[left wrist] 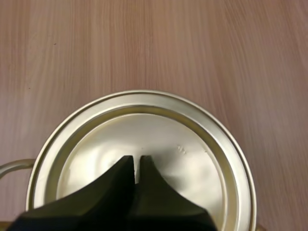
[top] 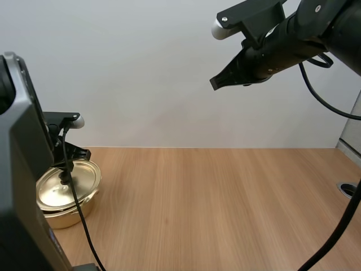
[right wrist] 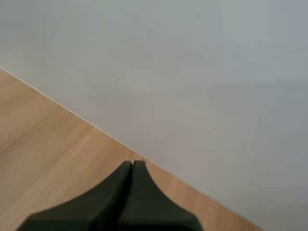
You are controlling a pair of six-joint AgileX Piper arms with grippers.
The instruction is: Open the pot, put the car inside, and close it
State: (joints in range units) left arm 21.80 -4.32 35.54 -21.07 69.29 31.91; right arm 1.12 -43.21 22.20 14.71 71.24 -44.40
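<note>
A golden pot (top: 66, 218) stands at the table's left, and its lid (top: 82, 179) sits tilted on it. My left gripper (top: 65, 176) comes down on the lid's middle. Seen from the left wrist, its fingertips (left wrist: 136, 163) are pinched nearly together at the centre of the lid (left wrist: 192, 144), with just a pale sliver between them. The lid's knob is hidden under the fingers. My right gripper (top: 214, 83) hangs high above the table at the right, shut on nothing; its fingers (right wrist: 133, 164) lie together as one dark wedge.
The wooden table (top: 225, 214) stretches bare from the pot to the right edge. One pot handle (left wrist: 9, 167) sticks out sideways past the rim. A round grommet (top: 350, 188) sits at the table's far right edge.
</note>
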